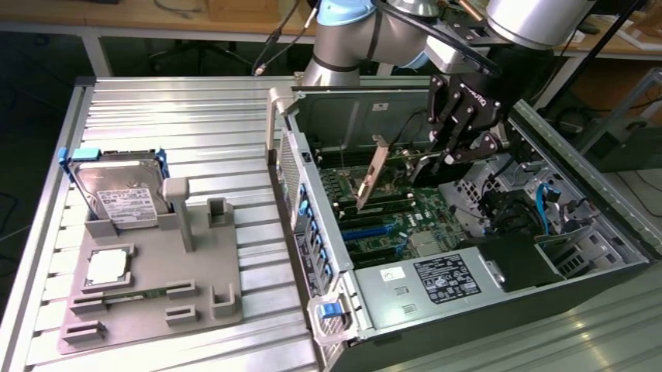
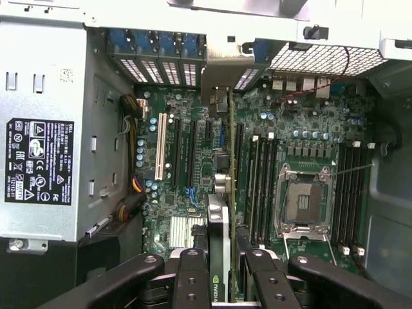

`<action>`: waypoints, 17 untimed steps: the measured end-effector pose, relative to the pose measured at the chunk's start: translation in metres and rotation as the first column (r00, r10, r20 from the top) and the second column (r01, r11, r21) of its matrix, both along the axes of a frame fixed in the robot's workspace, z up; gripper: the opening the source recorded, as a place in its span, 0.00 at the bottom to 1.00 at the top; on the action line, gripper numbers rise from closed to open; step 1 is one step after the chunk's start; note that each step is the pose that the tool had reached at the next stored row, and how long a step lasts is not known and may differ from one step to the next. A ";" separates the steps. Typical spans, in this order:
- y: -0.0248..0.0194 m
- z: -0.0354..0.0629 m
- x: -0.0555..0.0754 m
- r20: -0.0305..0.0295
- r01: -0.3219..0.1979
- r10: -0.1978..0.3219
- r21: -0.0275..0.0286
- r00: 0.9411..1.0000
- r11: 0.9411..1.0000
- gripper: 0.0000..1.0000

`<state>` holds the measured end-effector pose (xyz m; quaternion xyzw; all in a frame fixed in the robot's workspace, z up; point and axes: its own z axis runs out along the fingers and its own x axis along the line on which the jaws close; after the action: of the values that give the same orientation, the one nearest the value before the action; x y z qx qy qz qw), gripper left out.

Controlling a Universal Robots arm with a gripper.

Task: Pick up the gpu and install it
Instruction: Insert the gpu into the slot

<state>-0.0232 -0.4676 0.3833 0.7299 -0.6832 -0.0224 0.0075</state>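
My gripper (image 1: 458,151) is down inside the open computer case (image 1: 579,163) and is shut on the gpu (image 1: 370,177). The card's silver end bracket points toward the case's rear wall. In the wrist view the gpu (image 2: 220,212) shows edge-on between my fingers (image 2: 193,280). It runs up from the gripper (image 2: 223,273) to its bracket by the rear slot openings. The card hangs over the motherboard's (image 2: 193,161) expansion slots, between the white slot (image 2: 161,148) and the memory slots. I cannot tell whether its edge touches a slot.
A grey holder (image 1: 155,302) at the exterior view's left carries a hard drive (image 1: 119,194), a processor chip (image 1: 108,268) and a memory stick (image 1: 129,295). In the case, the power supply (image 1: 439,280) and drive cage bound the board. The processor socket (image 2: 306,196) lies beside the card.
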 end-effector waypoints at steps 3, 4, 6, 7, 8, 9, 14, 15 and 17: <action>0.0000 -0.0009 0.000 0.001 0.000 0.000 0.000 1.000 1.000 0.27; 0.0000 -0.0011 0.000 0.001 0.000 0.000 0.000 1.000 1.000 0.27; 0.0000 -0.0016 0.000 0.001 0.000 0.000 0.000 1.000 1.000 0.27; 0.0000 -0.0021 0.000 0.002 0.000 0.000 0.000 1.000 1.000 0.27; 0.0000 -0.0023 0.000 0.002 0.000 0.000 0.000 1.000 1.000 0.27; 0.0000 -0.0025 0.000 0.002 0.000 0.000 0.000 1.000 1.000 0.27; 0.0000 -0.0035 0.000 0.002 0.000 0.000 0.000 1.000 1.000 0.27; 0.0000 -0.0037 0.000 0.002 0.000 0.000 0.000 1.000 1.000 0.27; 0.0000 -0.0041 0.000 0.003 0.000 0.000 0.000 1.000 1.000 0.27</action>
<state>-0.0232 -0.4676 0.3792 0.7299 -0.6832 -0.0214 0.0066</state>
